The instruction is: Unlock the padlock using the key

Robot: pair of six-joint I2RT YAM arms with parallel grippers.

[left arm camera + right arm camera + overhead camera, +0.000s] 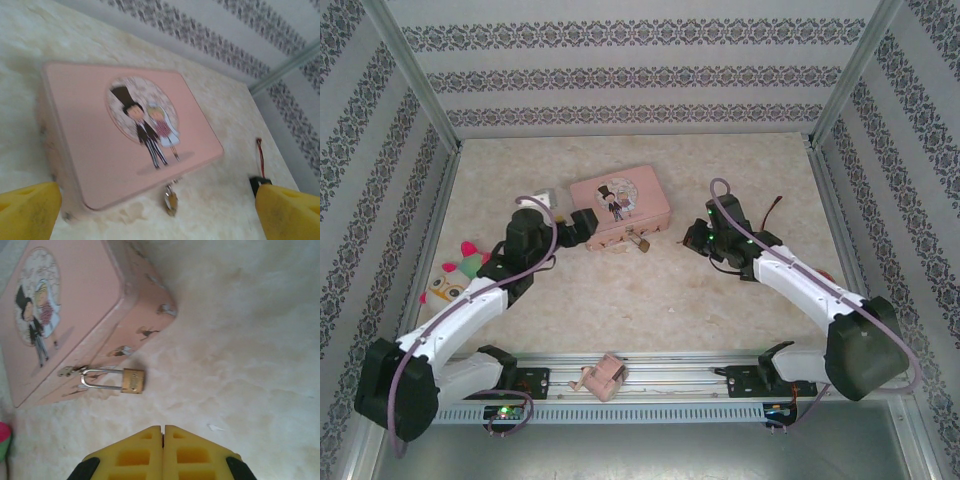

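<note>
The brass padlock point(133, 381) lies flat on the table, its silvery shackle point(100, 379) hooked through the hasp on the front of the pink tin point(65, 310). My right gripper point(163, 432) is shut a short way to the right of the lock body. A thin dark sliver, which looks like the key point(163, 439), sits edge-on in the seam between its yellow pads. From above, the padlock point(640, 242) lies between both grippers. My left gripper point(582, 230) is open by the tin's left end, with its fingers point(27, 212) wide apart. The padlock point(171, 199) looks blurred in the left wrist view.
A stuffed toy point(455, 275) lies left of the left arm. A small wooden piece point(603, 378) rests on the front rail. A white object point(542, 203) sits behind the left gripper. Patterned walls enclose the table point(650, 300) on three sides.
</note>
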